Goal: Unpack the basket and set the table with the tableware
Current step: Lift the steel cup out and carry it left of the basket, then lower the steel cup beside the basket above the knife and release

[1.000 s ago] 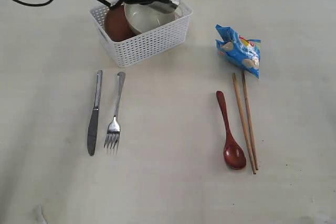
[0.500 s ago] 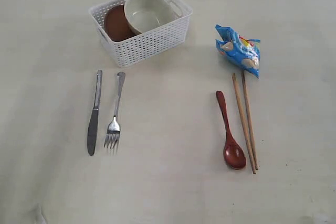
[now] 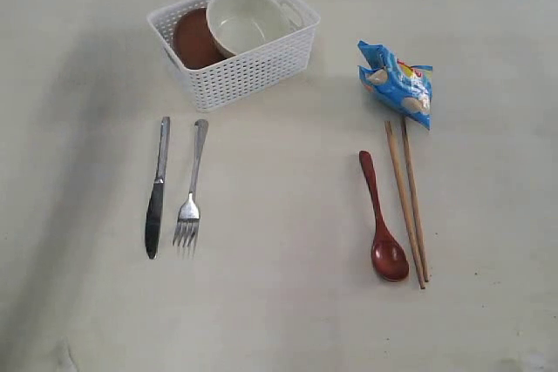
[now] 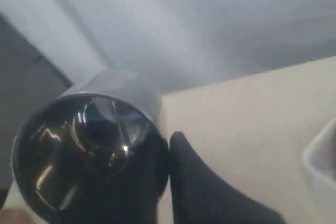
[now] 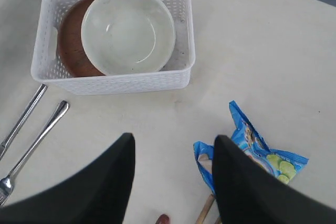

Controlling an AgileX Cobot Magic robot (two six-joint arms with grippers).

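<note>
Left hand (image 4: 164,182) grips steel cup (image 4: 107,90) left of basket (image 3: 253,71), near worktop (image 3: 279,328) edge; right hand (image 5: 170,182) part open, empty, nearer bowl (image 5: 127,30).

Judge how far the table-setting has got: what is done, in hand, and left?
Done: knife, fork, spoon and chopsticks lie on the table. In hand: the left gripper grips the steel cup. Left: bowl and plate sit in the basket.

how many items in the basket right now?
2. The cream bowl sits toward the right side of the basket; the brown plate is tilted against its left side, partly covered by the bowl. Anything beneath them would be hidden.
</note>
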